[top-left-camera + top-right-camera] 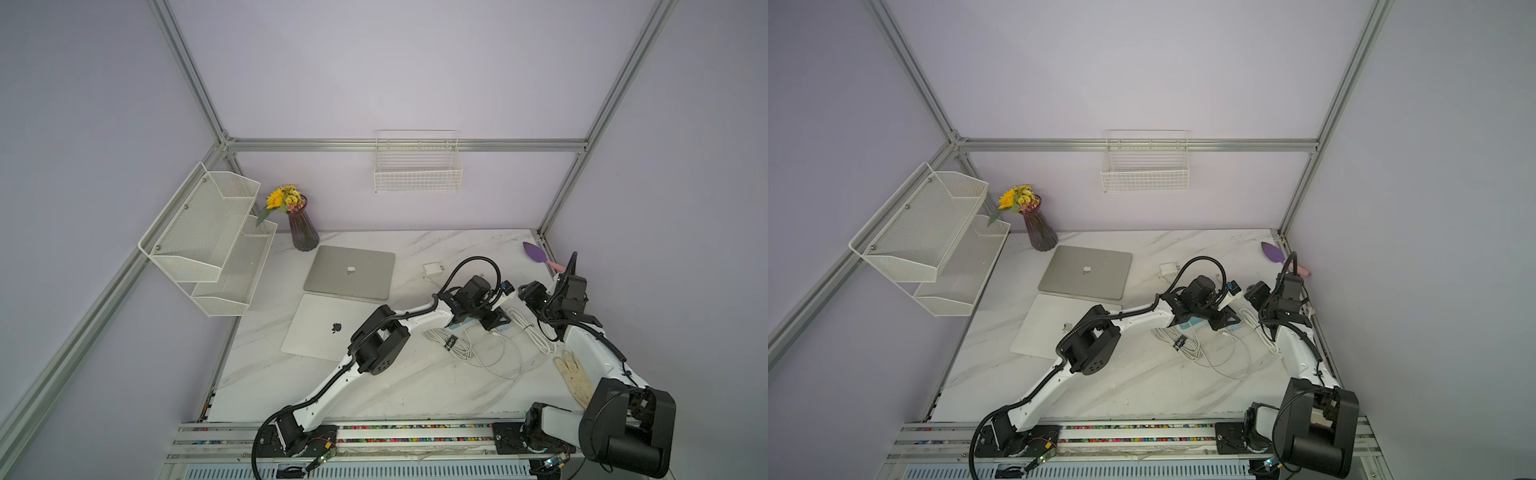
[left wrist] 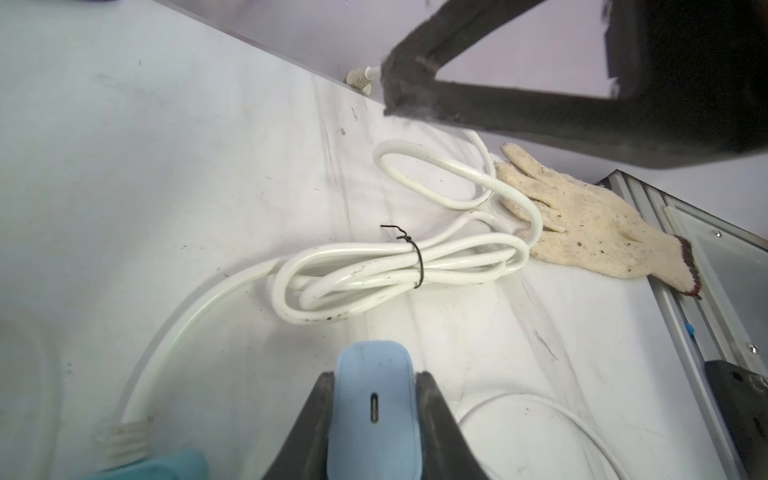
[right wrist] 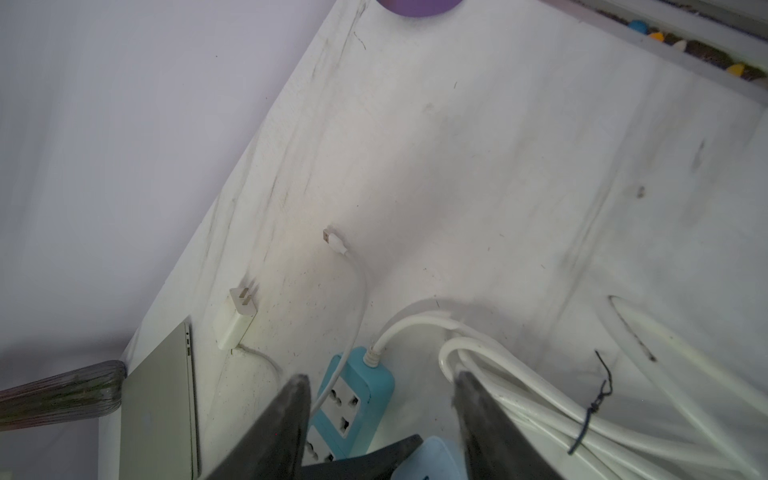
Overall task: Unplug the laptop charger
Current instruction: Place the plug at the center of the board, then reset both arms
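Under both end effectors the marble table [image 1: 415, 390] carries everything. Off to one side of the right end effector [image 3: 380, 376], a closed grey laptop [image 3: 158, 395] lies flat. Directly below that end effector's spread, empty fingers sits the teal power strip [image 3: 374, 384], and the sockets that show are bare. The thick tied cord bundle [image 3: 540, 415] runs along its other side. The left end effector [image 2: 374, 374] is pressed tight on a pale-blue block [image 2: 372, 411] with a narrow slot, just beside the strip; what that block is I cannot tell.

The laptop charger [image 3: 235, 318] lies on the table well ahead of the right end effector, just beside the laptop's edge. Its two prongs are bare and in no socket, and a thin cable trails from it. Nearer the fingers, a small loose USB plug [image 3: 330, 239] also lies free.

By my judgement the unplugging itself is done and only the wrap-up is in hand. The next move calls for the left end effector to let go without dragging the strip. Both arms should then lift away clear of the loose cables.
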